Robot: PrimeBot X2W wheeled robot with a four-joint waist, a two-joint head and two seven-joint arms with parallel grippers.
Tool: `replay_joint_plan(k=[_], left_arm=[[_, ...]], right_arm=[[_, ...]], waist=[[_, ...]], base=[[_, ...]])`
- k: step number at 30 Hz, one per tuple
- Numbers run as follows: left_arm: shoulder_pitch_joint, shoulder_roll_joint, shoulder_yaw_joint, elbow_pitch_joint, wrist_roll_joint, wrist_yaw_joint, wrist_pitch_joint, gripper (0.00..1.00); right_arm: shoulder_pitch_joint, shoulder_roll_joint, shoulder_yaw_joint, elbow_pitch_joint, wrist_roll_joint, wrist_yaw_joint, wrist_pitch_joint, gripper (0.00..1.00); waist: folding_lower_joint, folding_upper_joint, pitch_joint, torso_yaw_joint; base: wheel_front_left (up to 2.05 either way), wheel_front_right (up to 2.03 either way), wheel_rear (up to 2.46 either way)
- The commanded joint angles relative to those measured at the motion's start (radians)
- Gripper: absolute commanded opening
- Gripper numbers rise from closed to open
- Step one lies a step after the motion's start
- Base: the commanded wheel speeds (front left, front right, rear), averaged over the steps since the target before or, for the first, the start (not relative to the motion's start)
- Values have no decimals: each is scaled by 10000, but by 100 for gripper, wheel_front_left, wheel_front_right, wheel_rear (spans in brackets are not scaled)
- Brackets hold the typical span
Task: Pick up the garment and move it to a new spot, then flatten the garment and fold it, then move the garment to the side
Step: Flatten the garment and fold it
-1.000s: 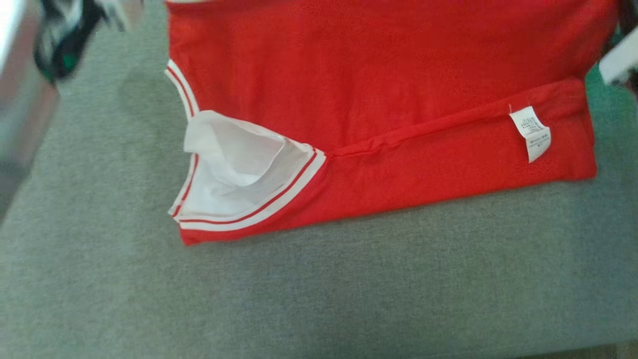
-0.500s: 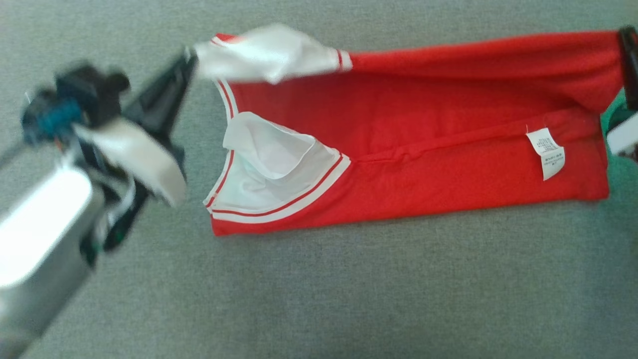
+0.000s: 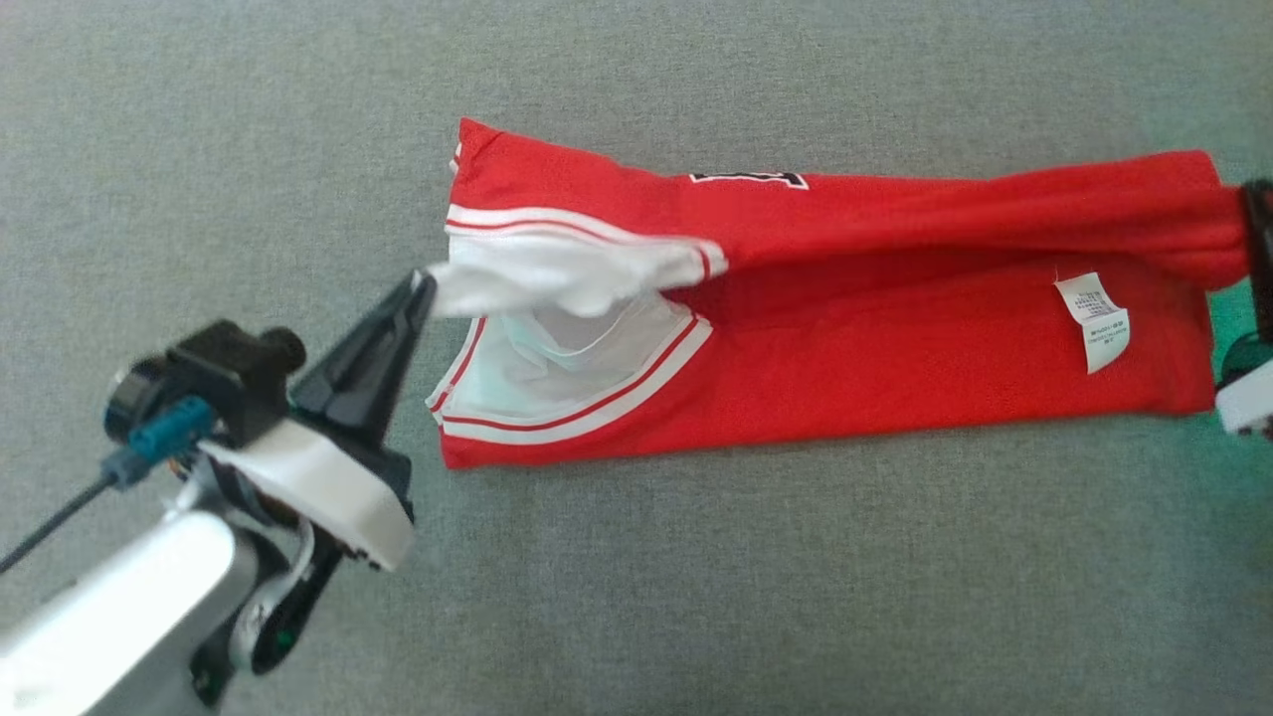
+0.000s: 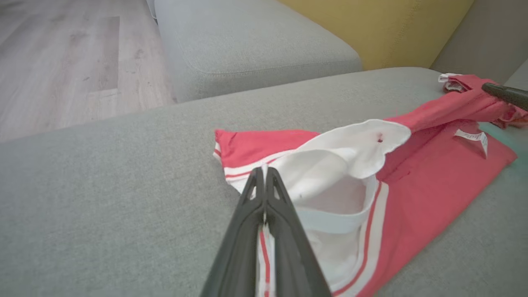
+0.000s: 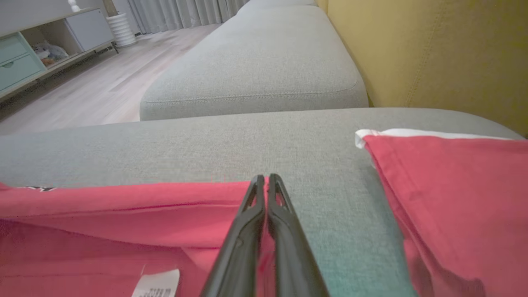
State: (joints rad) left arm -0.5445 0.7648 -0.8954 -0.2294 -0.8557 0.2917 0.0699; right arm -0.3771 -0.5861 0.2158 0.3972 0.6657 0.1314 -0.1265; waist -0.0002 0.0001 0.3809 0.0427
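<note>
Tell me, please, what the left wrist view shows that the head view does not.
Left wrist view: pale wooden floor, a neighbouring grey sofa cushion and a yellow backrest. Head view: black printed lettering and the silver left forearm. Both: the red fabric jersey with white striped trim, its white care label, and the left gripper shut on its white lining.

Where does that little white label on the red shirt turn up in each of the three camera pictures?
Head view: white label at the right, on the lower red layer.
Left wrist view: the label far right, on the flat red cloth.
Right wrist view: the label at the bottom edge, left of the right gripper.
Shared landmark: the red garment on the grey cushion.
</note>
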Motion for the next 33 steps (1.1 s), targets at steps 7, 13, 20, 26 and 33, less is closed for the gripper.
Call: replay_joint_plan(k=[7, 13, 20, 26, 33], left_arm=[[202, 182, 179, -83, -209, 132, -154, 0], [401, -244, 68, 412, -202, 186, -509, 100], [836, -1079, 386, 1019, 102, 718, -2148, 100], [1726, -2532, 1553, 1641, 1095, 1857, -3298, 100], [3289, -4563, 3053, 1462, 4042, 1960, -3313, 100]], right_arm=[[591, 314, -431, -416, -666, -7, 57, 4], [835, 626, -930, -193, -1253, -7, -105, 100], [1902, 1243, -2083, -504, -1384, -7, -439, 100], [2758, 2232, -2836, -1051, -1474, -7, -277, 100], [2104, 2708, -3399, -806, -1685, -7, 149, 100]], waist=[[2, -1, 44, -5], [2, -1, -85, 61], [2, -1, -515, 153], [2, -1, -958, 280], [2, -1, -1213, 679]], base=[[0, 0, 0], [0, 0, 0], [0, 0, 0], [0, 0, 0], [0, 0, 0]])
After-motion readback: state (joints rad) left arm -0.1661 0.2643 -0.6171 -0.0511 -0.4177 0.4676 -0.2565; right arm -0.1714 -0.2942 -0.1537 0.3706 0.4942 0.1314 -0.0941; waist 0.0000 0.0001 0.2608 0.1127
